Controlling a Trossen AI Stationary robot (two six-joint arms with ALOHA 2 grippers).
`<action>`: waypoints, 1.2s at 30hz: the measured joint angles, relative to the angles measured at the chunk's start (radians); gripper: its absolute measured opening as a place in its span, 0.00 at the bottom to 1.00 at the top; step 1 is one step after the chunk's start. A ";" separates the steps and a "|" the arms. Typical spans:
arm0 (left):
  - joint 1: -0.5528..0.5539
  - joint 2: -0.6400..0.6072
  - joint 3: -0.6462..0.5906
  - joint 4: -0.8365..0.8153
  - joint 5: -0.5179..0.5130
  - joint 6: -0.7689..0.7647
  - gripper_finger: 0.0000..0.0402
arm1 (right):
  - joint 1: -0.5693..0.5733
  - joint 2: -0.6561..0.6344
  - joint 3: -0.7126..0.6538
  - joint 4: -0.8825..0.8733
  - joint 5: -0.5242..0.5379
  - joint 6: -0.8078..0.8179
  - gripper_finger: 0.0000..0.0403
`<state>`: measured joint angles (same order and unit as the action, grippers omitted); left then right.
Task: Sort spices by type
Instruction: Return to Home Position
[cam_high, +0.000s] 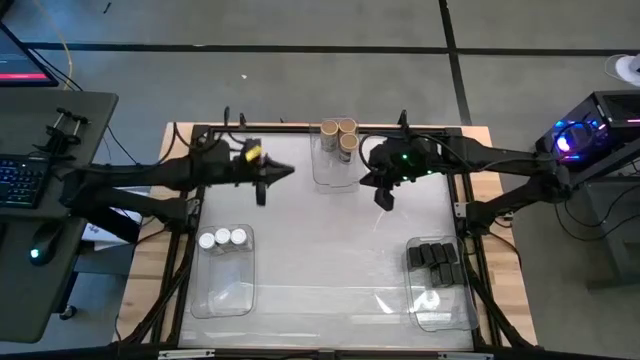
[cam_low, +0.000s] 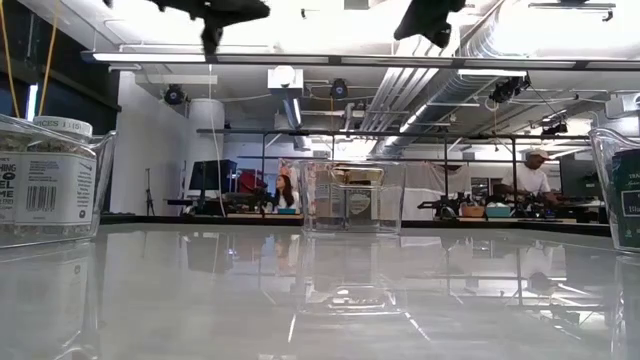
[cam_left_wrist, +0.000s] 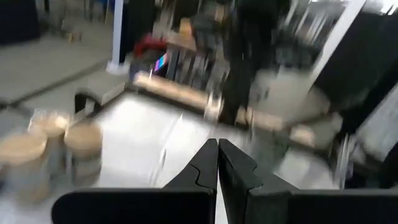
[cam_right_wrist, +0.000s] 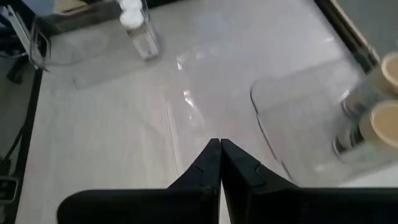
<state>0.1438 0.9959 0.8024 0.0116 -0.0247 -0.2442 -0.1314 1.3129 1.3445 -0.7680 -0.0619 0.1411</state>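
White-lidded jars (cam_high: 222, 238), tan-lidded jars (cam_high: 340, 135) and black boxes (cam_high: 435, 258) sit binned by type, so the left gripper (cam_high: 287, 171) and right gripper (cam_high: 384, 199) hang empty over the worktop (cam_high: 320, 235), fingers (cam_left_wrist: 202, 171) together.

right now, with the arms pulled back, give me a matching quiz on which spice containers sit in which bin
Things:
1. white-lid jars
2. tan-lid jars
3. black boxes

Places:
a. middle bin, between the two arms
b. right bin, on the side of the right arm
c. left bin, on the side of the left arm

Pairs: 1-c, 2-a, 3-b
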 joint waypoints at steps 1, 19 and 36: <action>0.030 0.013 -0.019 0.078 0.031 -0.010 0.00 | 0.000 -0.010 0.000 -0.025 0.000 0.005 0.00; 0.081 -0.621 -0.523 0.298 -0.102 -0.222 0.00 | 0.012 -0.199 0.000 -0.009 0.138 0.242 0.00; 0.009 -0.781 -0.791 0.464 -0.181 -0.344 0.00 | -0.018 -0.075 0.000 0.115 0.065 0.293 0.00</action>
<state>0.1528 0.2146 0.0116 0.4752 -0.2054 -0.5878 -0.1493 1.2382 1.3441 -0.6525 0.0032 0.4336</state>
